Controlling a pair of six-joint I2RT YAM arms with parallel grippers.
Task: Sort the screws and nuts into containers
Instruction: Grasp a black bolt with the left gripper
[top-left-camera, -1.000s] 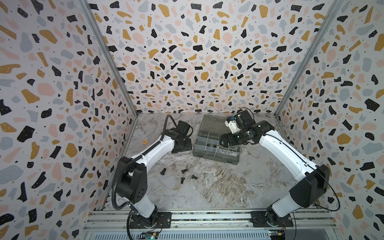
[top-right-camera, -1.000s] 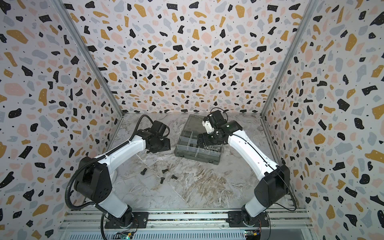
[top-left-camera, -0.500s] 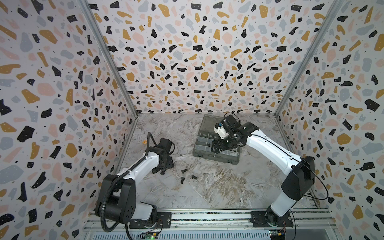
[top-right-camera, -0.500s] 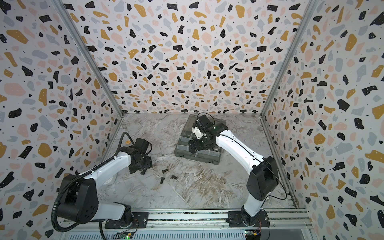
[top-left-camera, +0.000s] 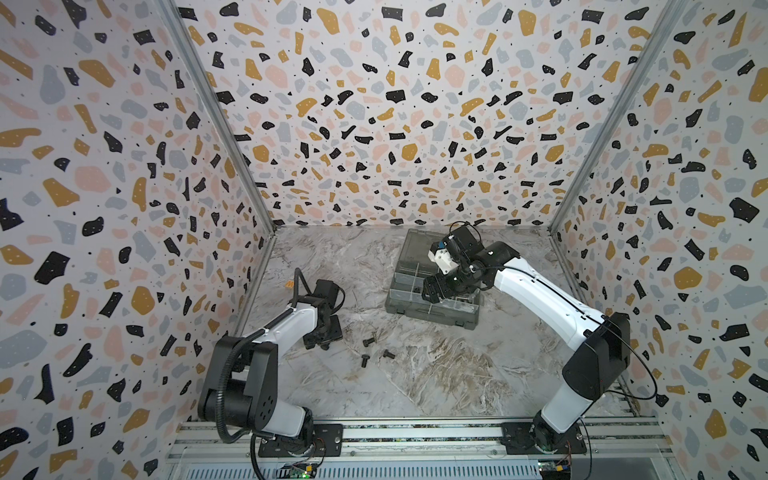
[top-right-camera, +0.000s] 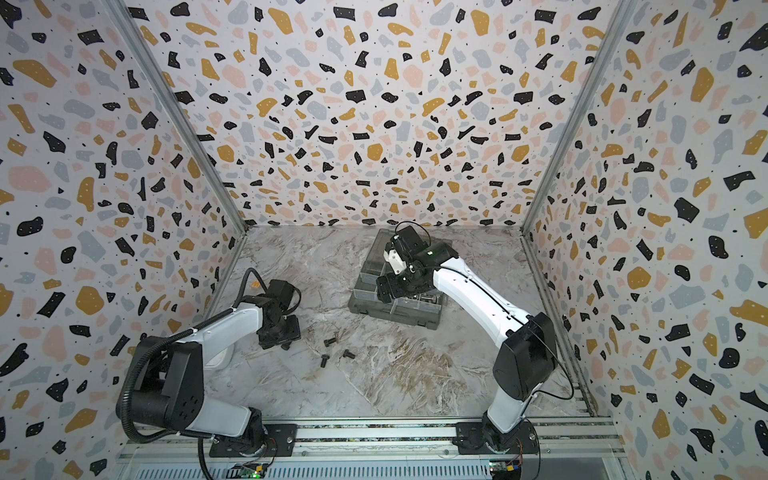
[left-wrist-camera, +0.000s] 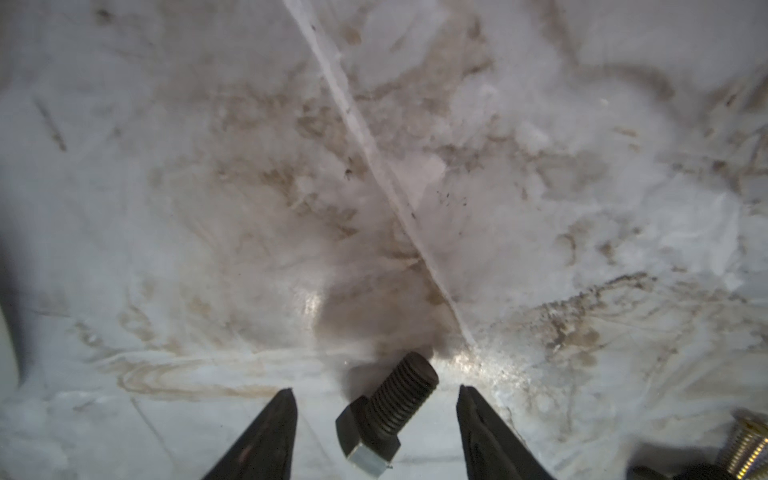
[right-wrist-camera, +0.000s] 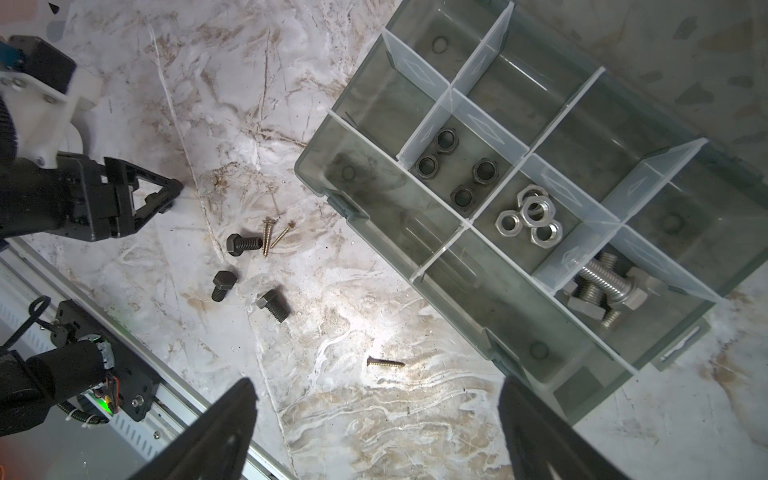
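Observation:
A black screw (left-wrist-camera: 386, 411) lies flat on the marble table between the fingers of my left gripper (left-wrist-camera: 374, 390), which is open, with a gap on each side. Three more black screws (right-wrist-camera: 243, 243) and thin brass screws (right-wrist-camera: 266, 237) lie loose nearby; in both top views they (top-left-camera: 369, 341) (top-right-camera: 329, 341) sit just right of the left gripper (top-left-camera: 322, 343) (top-right-camera: 279, 341). My right gripper (right-wrist-camera: 377, 382) hangs open and empty over the grey containers box (right-wrist-camera: 332, 166) (top-left-camera: 432, 309) (top-right-camera: 395, 313). Black nuts (right-wrist-camera: 457, 170), silver nuts (right-wrist-camera: 530, 220) and silver screws (right-wrist-camera: 602, 286) fill separate compartments.
One brass screw (right-wrist-camera: 386, 363) lies alone on the table beside the box. The box's lid (top-left-camera: 415, 245) lies open flat towards the back wall. An aluminium rail (top-left-camera: 415, 434) with both arm bases runs along the front edge. Patterned walls close in the left, right and back.
My left arm has swung from beside the box forward and down to the table, over the black screw. My right gripper has shifted left over the box and stayed open.

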